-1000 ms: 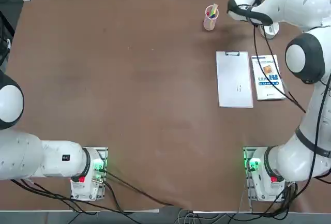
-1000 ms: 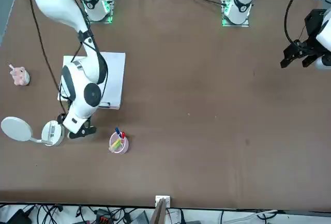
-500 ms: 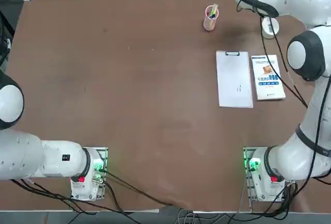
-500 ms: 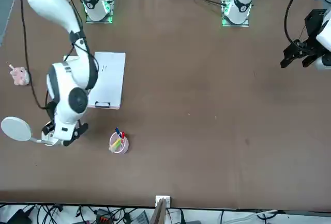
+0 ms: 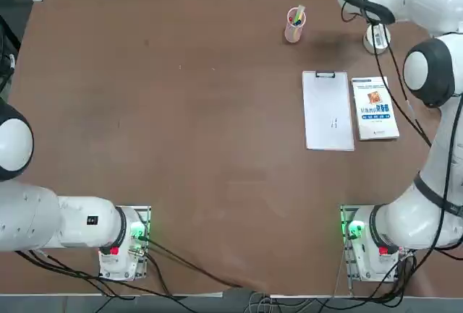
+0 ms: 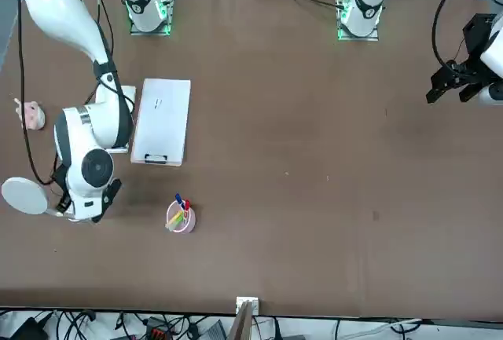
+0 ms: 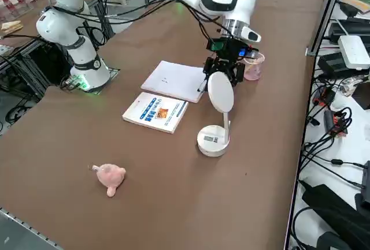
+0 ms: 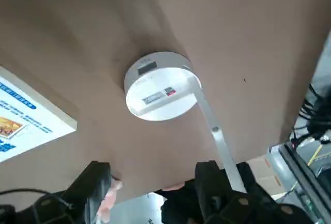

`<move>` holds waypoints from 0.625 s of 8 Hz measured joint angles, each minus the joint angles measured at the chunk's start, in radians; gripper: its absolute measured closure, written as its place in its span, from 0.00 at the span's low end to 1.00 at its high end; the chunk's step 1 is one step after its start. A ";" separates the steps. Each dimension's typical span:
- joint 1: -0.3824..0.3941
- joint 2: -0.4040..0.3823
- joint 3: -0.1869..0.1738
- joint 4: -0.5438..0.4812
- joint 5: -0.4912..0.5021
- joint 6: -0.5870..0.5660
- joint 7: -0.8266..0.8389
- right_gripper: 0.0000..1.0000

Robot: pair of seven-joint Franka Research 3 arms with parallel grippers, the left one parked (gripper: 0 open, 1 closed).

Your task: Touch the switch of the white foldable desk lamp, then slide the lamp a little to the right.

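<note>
The right tool (image 8: pixel 153 167) is open and empty; if it descends inaccurately, it may knock the lamp's thin arm (image 8: pixel 219 137) and tip the round base (image 8: pixel 160 97).

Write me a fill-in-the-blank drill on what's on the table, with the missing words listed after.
The clipboard lies beside the ____.
The pens stand in the pink ____.
The right end effector's fingers are ____.
The lamp's base is ____ in shape.

Missing words: book; cup; open; round
</note>
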State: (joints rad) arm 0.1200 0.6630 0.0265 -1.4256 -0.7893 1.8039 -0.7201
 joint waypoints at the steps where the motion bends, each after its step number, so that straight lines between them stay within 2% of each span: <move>1: 0.002 0.012 0.002 0.001 0.000 0.000 -0.038 0.00; 3: 0.003 0.039 0.004 0.001 -0.031 0.000 -0.100 0.00; 5: 0.004 0.067 0.004 0.003 -0.117 0.003 -0.112 0.00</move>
State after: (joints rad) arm 0.1237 0.7303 0.0307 -1.4221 -0.9065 1.8069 -0.8320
